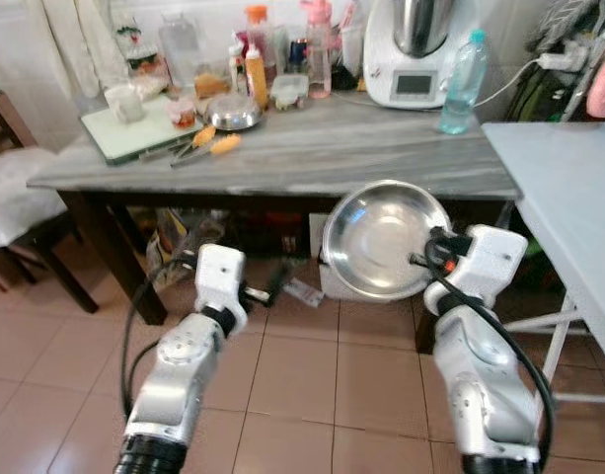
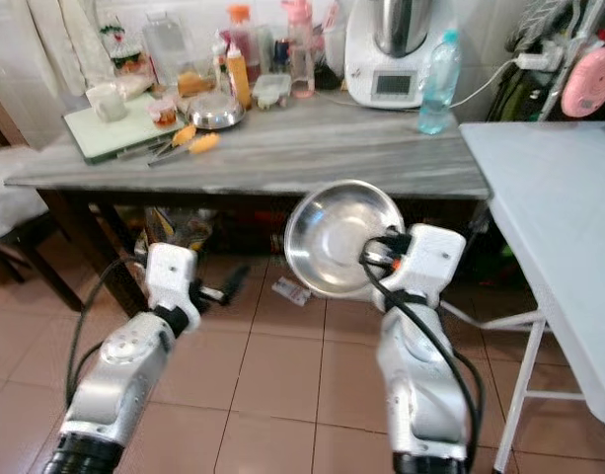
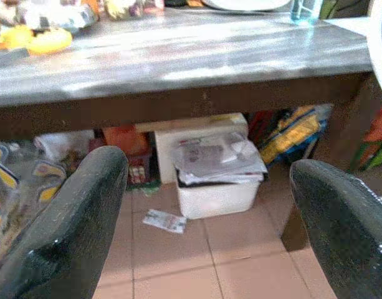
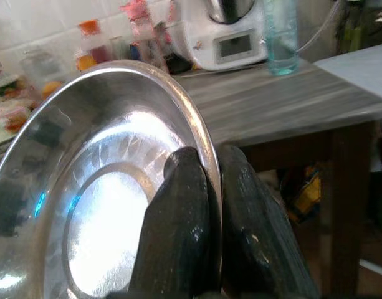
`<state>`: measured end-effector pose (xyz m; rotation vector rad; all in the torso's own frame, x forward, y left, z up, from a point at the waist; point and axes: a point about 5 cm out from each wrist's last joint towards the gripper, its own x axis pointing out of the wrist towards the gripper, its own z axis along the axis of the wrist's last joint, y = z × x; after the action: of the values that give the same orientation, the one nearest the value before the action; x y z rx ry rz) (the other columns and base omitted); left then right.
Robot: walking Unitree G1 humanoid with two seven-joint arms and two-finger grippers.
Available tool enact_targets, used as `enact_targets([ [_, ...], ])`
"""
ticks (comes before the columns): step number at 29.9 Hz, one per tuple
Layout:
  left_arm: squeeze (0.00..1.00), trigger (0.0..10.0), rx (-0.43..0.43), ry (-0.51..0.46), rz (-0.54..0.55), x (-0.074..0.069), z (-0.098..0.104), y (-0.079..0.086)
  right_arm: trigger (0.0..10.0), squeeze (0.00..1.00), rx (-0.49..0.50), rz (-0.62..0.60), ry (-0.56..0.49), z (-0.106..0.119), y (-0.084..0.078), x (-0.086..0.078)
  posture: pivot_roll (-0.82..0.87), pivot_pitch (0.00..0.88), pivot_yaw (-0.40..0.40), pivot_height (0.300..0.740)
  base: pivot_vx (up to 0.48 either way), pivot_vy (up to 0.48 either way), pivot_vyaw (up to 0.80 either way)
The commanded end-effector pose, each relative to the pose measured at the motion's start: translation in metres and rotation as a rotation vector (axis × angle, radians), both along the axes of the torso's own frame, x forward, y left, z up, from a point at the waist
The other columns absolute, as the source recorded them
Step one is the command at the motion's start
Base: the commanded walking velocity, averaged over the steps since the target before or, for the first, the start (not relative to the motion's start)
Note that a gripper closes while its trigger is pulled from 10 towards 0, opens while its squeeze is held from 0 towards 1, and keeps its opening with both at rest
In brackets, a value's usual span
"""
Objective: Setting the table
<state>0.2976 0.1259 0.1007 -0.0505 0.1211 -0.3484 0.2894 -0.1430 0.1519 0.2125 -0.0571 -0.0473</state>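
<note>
A shiny steel plate hangs in the air in front of the grey marble table, tilted up on edge. My right gripper is shut on the steel plate's rim, one finger on each side. My left gripper is held in front of the table, just above the height of its top, open, with nothing between its fingers. On the table's left part stand a second steel plate, a cutting board with a cup, and orange-handled utensils.
A white kitchen machine, a clear water bottle and several jars crowd the table's back. A white folding table stands at the right. A dark chair is on the left. A white bin and bags sit under the table.
</note>
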Motion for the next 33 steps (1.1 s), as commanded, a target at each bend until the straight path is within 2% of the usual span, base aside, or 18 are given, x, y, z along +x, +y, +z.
enact_targets([
  [1,0.00,10.0,0.000,-0.005,-0.017,0.0002,0.0019,-0.0060,10.0,0.00,0.002,-0.017,-0.009,0.0021,-0.0040,-0.0003,-0.04,0.000,0.066,0.740,0.330,0.000,-0.47],
  [16,0.00,10.0,0.005,-0.009,-0.034,0.0008,0.0036,-0.0085,10.0,0.00,0.005,-0.029,-0.011,0.0014,-0.0056,0.0003,-0.04,0.000,0.077,0.740,0.334,0.000,-0.06],
  [33,0.00,10.0,0.004,-0.015,-0.040,0.0020,0.0048,-0.0094,10.0,0.00,0.003,-0.027,-0.012,0.0015,-0.0051,0.0010,-0.04,0.000,0.076,0.740,0.480,0.000,0.00],
])
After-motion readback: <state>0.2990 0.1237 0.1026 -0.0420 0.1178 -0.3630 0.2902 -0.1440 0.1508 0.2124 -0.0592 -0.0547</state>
